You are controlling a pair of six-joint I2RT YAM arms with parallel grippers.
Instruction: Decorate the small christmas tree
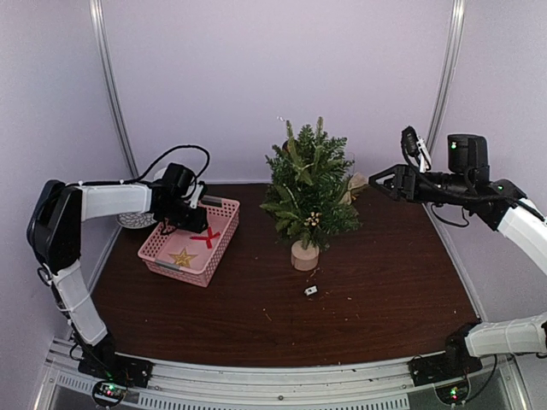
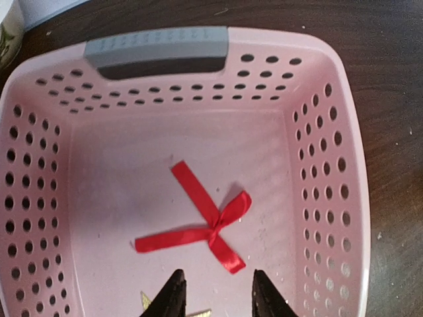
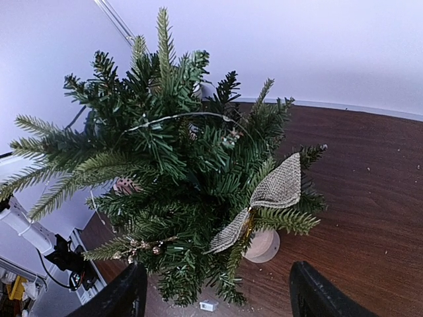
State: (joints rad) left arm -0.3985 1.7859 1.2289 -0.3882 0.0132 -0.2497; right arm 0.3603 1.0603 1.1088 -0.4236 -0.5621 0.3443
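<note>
Right wrist and top external views show burlap bow (image 3: 264, 201).

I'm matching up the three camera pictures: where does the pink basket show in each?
Top external: pink basket left of centre, under the left gripper.
Left wrist: fills the picture, rim at.
Right wrist: a bit shows through the tree's branches, left of centre.
Shared landmark: the red bow inside the basket.
</note>
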